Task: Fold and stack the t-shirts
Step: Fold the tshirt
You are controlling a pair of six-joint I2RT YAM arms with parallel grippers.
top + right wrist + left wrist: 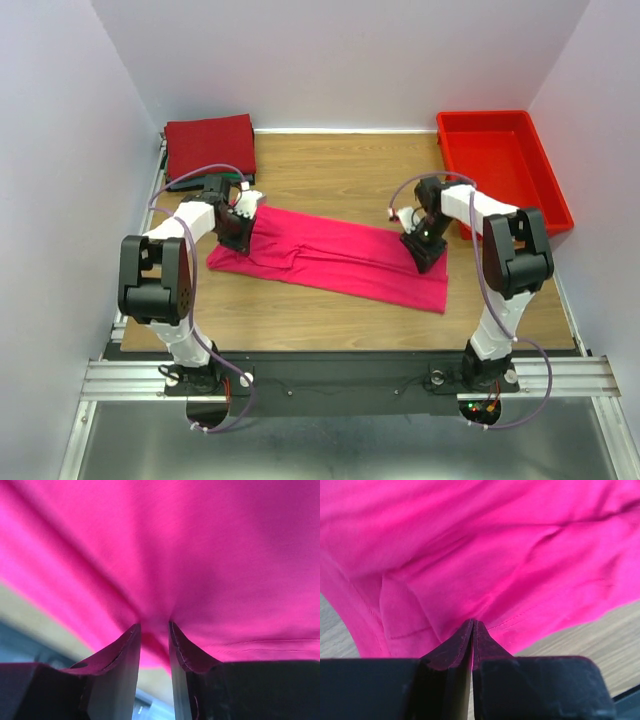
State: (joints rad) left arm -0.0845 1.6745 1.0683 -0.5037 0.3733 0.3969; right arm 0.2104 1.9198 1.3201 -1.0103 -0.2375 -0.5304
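My left claw is fully closed on a hemmed edge of the pink t-shirt. My right claw is over the shirt, its fingers narrowly apart. The magenta fabric lies in a long, wrinkled band on the counter, spanning from one claw to the other.

1. the top view is bright and evenly lit, with soft light from above on the pale walls.
2. the arms cast only faint, soft-edged shadows on the table.
3. the shirt is heavily saturated in both wrist views, and its folds show as soft darker bands.
4. the left gripper and right gripper are underexposed, almost black.
5. the right wrist view is blurred and its background is a smear. the left wrist view is sharper, with wood grain visible.
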